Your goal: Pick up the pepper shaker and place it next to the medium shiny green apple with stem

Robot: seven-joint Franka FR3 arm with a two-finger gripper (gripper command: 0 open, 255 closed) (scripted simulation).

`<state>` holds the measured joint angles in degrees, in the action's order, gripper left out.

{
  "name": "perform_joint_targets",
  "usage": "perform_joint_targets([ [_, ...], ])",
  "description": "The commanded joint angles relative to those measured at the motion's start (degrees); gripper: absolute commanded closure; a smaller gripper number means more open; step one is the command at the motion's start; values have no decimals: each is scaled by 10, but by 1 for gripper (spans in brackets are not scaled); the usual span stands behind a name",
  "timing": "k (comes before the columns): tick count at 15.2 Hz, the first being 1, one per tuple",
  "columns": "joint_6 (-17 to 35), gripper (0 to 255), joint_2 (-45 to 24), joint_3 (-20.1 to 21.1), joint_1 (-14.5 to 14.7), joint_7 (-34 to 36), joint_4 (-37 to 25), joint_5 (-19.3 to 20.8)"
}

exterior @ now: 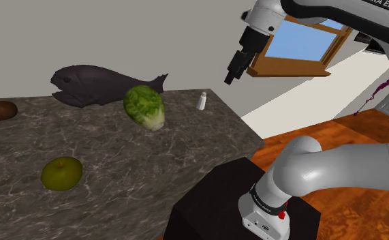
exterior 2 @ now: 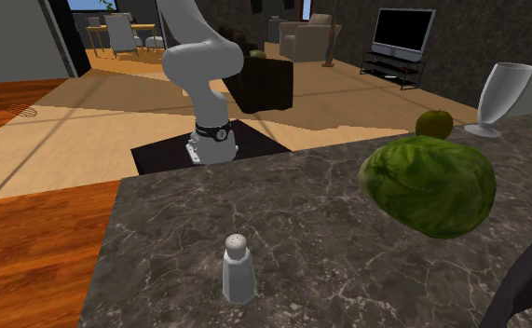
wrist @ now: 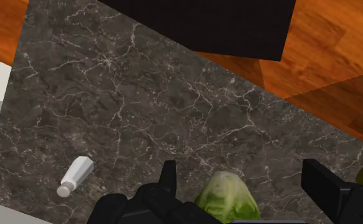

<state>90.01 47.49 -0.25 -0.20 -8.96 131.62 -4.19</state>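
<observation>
Simulated home scene, seen from beside the robot's stand. Nearest, by the counter's [exterior: 138, 170] near edge, sits the green apple [exterior: 62, 172]. Bare stone lies around it, leaving room to set something beside it. Farther in, mid-counter, lies a leafy lettuce [exterior: 144, 107], roughly between the apple and the small white pepper shaker [exterior: 201, 101]. The shaker stands upright close to the counter's far corner, well apart from the apple. A dark fish [exterior: 97, 87] lies along the back edge. High above, the black hand [exterior: 232, 73] hangs with its 2 fingers [wrist: 168, 175] spread wide, holding nothing. It seems readied to descend on the shaker, which sits off to one side of it.
</observation>
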Motion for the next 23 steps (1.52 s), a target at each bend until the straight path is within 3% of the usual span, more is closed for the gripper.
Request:
perform_joint_targets([
  [1,0,0,0,0,0,0,0,0],
  [12,159,0,-146,-65,-21,-96,26,61],
  [23,296,0,-351,-124,-37,-184,-38,84],
])
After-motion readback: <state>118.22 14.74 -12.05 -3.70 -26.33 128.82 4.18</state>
